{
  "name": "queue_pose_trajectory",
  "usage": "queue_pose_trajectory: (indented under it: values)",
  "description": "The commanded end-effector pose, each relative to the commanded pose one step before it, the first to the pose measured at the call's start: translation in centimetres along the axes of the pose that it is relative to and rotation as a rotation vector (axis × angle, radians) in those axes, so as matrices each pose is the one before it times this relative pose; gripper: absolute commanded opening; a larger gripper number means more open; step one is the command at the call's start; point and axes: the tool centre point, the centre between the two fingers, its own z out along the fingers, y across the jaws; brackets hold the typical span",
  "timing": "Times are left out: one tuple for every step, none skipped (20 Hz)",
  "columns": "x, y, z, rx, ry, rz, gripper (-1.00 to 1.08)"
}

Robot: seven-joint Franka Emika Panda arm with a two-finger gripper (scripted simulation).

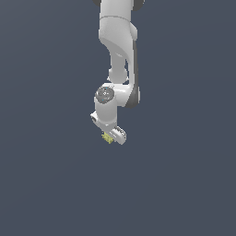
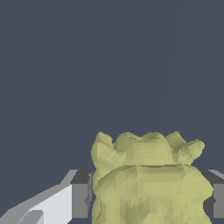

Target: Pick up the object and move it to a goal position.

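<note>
The object (image 1: 107,138) is a tiny yellow-green lumpy piece peeking out under the white hand of the arm in the exterior view. My gripper (image 1: 109,138) is closed around it. In the wrist view the object (image 2: 148,179) fills the space between the two dark finger pads (image 2: 80,194), one on each side and both touching it. Its upper edge is bumpy and jagged. The fingertips themselves are hidden behind the hand in the exterior view.
The white arm (image 1: 117,46) comes down from the top of the exterior view. Around it lies only a plain dark blue-grey surface (image 1: 46,184). No goal marker shows in either view.
</note>
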Motion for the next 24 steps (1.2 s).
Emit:
queue_pose_trajectory:
  values:
    - [0.322, -0.638, -0.184, 0.0003, 0.00027, -0.00033, -1.0]
    - [0.168, -0.317, -0.086, 0.0, 0.0, 0.0, -1.0]
    - [0.184, -0.347, -0.094, 0.0, 0.0, 0.0, -1.0]
    - [0.197, -0.38, -0.097, -0.00043, 0.00022, -0.00005, -1.0]
    - [0.215, -0.404, -0.109, 0.0, 0.0, 0.0, -1.0]
    - [0.229, -0.431, -0.116, 0.0, 0.0, 0.0, -1.0]
    - [0.244, -0.456, -0.122, 0.0, 0.0, 0.0, -1.0]
    - [0.257, -0.48, -0.128, 0.0, 0.0, 0.0, -1.0]
    - [0.27, -0.503, -0.134, 0.0, 0.0, 0.0, -1.0]
    - [0.282, -0.525, -0.14, 0.0, 0.0, 0.0, -1.0]
    - [0.294, -0.545, -0.144, 0.0, 0.0, 0.0, -1.0]
    - [0.303, -0.561, -0.148, 0.0, 0.0, 0.0, -1.0]
    - [0.301, -0.555, -0.146, 0.0, 0.0, 0.0, -1.0]
    - [0.295, -0.543, -0.143, 0.0, 0.0, 0.0, -1.0]
    - [0.29, -0.532, -0.139, 0.0, 0.0, 0.0, -1.0]
    - [0.285, -0.521, -0.136, 0.0, 0.0, 0.0, -1.0]
    - [0.28, -0.51, -0.132, 0.0, 0.0, 0.0, -1.0]
    - [0.274, -0.498, -0.129, 0.0, 0.0, 0.0, -1.0]
    - [0.269, -0.487, -0.126, 0.0, 0.0, 0.0, -1.0]
    - [0.264, -0.476, -0.122, 0.0, 0.0, 0.0, -1.0]
    - [0.27, -0.456, -0.097, -0.00042, -0.00006, 0.00024, -1.0]
    - [0.254, -0.454, -0.115, 0.0, 0.0, 0.0, -1.0]
    - [0.249, -0.443, -0.112, 0.0, 0.0, 0.0, -1.0]
    - [0.241, -0.429, -0.108, 0.0, 0.0, 0.0, -1.0]
